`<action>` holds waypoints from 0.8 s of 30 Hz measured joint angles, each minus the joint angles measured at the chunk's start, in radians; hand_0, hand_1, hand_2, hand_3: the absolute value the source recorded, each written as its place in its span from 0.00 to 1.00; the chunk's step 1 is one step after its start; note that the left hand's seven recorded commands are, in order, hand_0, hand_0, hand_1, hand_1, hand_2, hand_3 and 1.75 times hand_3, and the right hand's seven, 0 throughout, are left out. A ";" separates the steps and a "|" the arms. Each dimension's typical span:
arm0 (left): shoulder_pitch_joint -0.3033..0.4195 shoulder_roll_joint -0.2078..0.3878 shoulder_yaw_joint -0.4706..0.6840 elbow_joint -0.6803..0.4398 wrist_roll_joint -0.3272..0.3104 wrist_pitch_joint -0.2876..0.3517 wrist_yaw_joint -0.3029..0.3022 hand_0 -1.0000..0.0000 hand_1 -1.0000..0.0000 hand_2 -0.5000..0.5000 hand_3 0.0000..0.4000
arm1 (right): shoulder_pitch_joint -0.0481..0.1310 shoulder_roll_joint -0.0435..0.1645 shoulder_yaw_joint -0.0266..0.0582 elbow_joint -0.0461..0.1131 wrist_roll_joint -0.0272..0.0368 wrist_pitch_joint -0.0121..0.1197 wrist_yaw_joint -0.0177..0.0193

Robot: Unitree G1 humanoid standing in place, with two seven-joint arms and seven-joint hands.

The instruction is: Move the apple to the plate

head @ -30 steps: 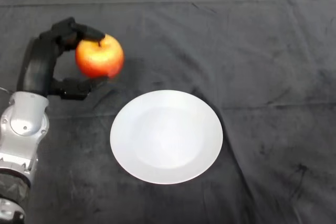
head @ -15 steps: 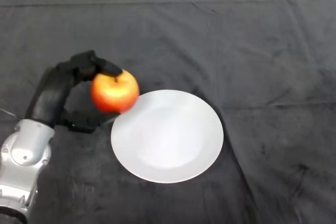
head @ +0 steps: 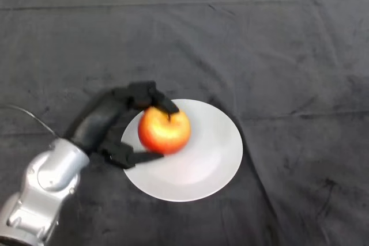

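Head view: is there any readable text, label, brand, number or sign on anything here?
None. The apple, the white plate, the dark cloth and the left hand, its fingers curled round the apple, carry no writing, sticker or mark that shows.

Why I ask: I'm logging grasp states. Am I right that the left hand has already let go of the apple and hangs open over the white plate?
Not quite. The head view shows the left hand curled round the apple, fingers above and thumb below, so it has not let go. The rest holds: hand and apple are over the white plate.
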State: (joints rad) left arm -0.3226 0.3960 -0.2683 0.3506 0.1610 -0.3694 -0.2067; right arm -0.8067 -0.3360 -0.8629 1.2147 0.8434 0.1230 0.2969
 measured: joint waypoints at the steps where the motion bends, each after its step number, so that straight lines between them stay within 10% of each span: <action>1: 0.000 0.000 0.000 0.000 0.000 0.000 -0.002 0.00 0.00 0.50 1.00 | 0.000 0.000 0.0000 0.000 0.0000 0.000 0.0000; 10: -0.002 0.000 -0.002 0.000 0.000 -0.010 -0.017 0.10 0.00 0.55 1.00 | 0.000 0.000 0.0001 0.000 0.0002 0.000 0.0000; 13: -0.002 0.000 -0.003 0.000 0.001 -0.012 -0.018 0.49 0.82 0.33 0.51 | 0.000 0.000 0.0002 0.000 0.0004 0.000 0.0000; 14: -0.002 0.000 -0.003 0.000 0.001 -0.013 -0.018 0.97 1.00 0.48 0.03 | 0.000 0.000 0.0002 0.000 0.0005 0.000 0.0000; 24: -0.004 0.000 -0.007 0.000 0.012 -0.016 -0.018 1.00 1.00 0.50 0.00 | 0.000 0.000 0.0003 0.000 0.0012 0.000 0.0000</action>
State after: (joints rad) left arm -0.3265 0.3961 -0.2757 0.3507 0.1734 -0.3855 -0.2245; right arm -0.8067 -0.3360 -0.8626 1.2145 0.8445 0.1230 0.2969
